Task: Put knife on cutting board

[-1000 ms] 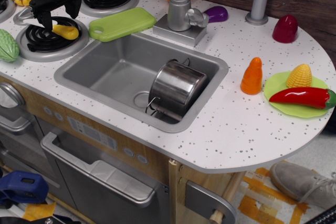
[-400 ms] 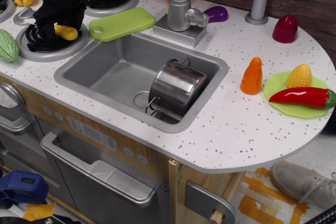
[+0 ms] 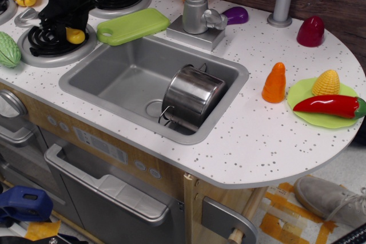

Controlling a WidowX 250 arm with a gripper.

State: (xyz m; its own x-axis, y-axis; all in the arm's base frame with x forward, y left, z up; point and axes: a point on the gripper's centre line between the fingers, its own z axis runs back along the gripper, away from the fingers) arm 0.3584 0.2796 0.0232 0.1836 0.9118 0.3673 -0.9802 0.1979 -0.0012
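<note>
White speckled counter [image 3: 269, 135] of toy kitchen, wood wall behind, sink [image 3: 123, 81] right of gripper [image 3: 62, 28]. Cutting board [image 3: 132, 26] just right of gripper, at sink's far edge. Gripper down on burner [image 3: 54, 41]; knife [image 3: 75, 35] mostly hidden by fingers, grip state unclear.

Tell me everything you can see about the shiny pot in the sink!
The pot is shiny silver metal, round like a drum, with a thin wire handle near its bottom edge. It lies tipped on its side in the right part of the grey sink, leaning against the sink's right wall, beside the drain. Whether anything is inside cannot be seen, and nothing grips it.
</note>
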